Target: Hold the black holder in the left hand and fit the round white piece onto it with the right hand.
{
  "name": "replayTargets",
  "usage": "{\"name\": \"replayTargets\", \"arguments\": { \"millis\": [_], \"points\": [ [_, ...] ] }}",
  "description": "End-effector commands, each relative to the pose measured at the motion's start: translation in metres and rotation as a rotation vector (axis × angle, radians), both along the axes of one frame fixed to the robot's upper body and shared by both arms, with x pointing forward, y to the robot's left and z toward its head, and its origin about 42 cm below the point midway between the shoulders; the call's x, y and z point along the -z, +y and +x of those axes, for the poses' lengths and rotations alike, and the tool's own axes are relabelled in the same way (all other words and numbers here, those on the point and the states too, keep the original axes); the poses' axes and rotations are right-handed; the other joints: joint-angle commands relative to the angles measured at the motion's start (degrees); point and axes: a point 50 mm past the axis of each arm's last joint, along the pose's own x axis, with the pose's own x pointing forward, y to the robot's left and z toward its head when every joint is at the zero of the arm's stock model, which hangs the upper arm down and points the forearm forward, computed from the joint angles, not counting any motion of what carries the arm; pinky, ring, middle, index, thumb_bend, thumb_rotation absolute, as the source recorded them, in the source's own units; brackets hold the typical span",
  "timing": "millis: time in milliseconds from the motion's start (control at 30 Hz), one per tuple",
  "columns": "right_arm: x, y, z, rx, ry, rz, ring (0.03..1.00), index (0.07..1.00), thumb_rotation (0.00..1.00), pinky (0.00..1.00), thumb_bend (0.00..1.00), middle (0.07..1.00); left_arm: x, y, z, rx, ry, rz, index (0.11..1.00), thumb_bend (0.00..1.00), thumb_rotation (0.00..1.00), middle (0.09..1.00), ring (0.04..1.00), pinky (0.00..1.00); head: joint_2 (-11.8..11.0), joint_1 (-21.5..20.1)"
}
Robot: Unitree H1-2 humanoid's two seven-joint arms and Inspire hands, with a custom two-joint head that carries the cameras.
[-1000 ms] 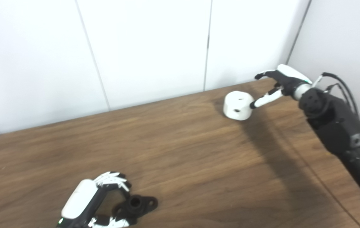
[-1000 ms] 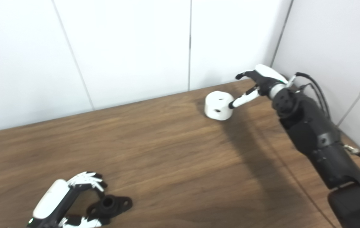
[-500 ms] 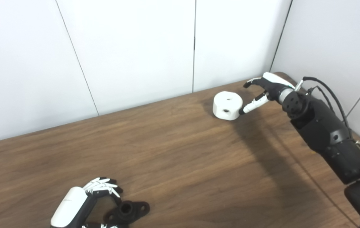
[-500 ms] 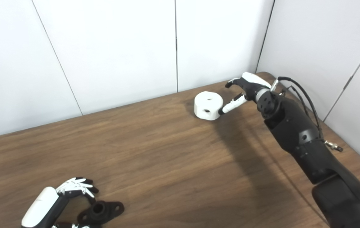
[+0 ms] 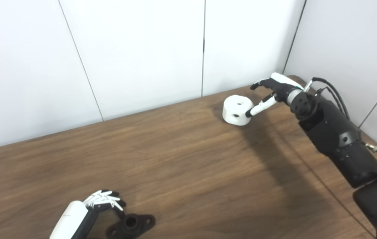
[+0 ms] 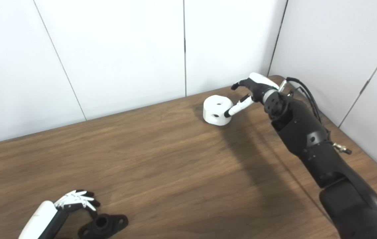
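Meanwhile, upper right, right hand [image 5: 271,91] spread open, thumb touching white piece [image 5: 237,110], grasp pending; lower left, left hand [image 5: 100,202] open beside black holder [image 5: 132,225], needing closure.

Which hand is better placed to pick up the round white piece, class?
The right hand: its open fingers already flank the round white piece. The left hand sits far off beside the black holder.

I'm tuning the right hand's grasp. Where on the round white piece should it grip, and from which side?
Grip the round white piece across its curved side wall, coming from the right, where the right hand already is. It sits flat on the table, hole facing up, so the sides are free. A span from above might also work.
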Motion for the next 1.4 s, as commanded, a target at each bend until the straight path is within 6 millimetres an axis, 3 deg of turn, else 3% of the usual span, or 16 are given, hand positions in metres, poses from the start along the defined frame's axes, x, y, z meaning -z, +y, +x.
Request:
{"name": "replayTargets", "arguments": {
  "millis": [0,367,633,700,1000,1367],
  "points": [
    [-0.037,0.003,0.011,-0.026,-0.098,-0.021,0.935,0.798,0.31,0.79,1.00,0.931,0.011,0.009,-0.009,-0.004,0.080,0.069,0.483,0.52,0.04,0.674,0.794,0.83,0.1,0.0],
    [-0.036,0.018,0.010,-0.090,-0.093,0.010,0.952,0.794,0.30,0.82,1.00,0.938,0.005,0.004,-0.009,-0.007,0.080,0.065,0.482,0.52,0.04,0.664,0.780,0.81,0.2,-0.2],
    [-0.036,0.020,0.002,-0.092,-0.115,0.005,0.939,0.784,0.28,0.79,1.00,0.928,0.004,0.005,-0.009,-0.010,0.079,0.059,0.482,0.52,0.04,0.662,0.780,0.81,0.3,-0.6],
    [-0.038,0.019,-0.001,-0.092,-0.124,-0.003,0.929,0.783,0.28,0.71,1.00,0.924,0.003,0.005,-0.008,-0.010,0.079,0.061,0.482,0.52,0.04,0.663,0.780,0.81,0.3,-0.8],
    [-0.040,0.022,-0.013,-0.067,-0.159,-0.024,0.930,0.799,0.37,0.70,1.00,0.929,0.002,0.006,-0.005,-0.009,0.079,0.059,0.482,0.52,0.04,0.660,0.777,0.80,0.5,-1.5],
    [-0.028,0.023,-0.017,-0.054,-0.149,-0.024,0.933,0.805,0.35,0.76,0.99,0.924,0.000,0.008,-0.007,-0.019,0.086,0.065,0.483,0.52,0.04,0.664,0.789,0.82,1.3,-1.8]
  ]
}}
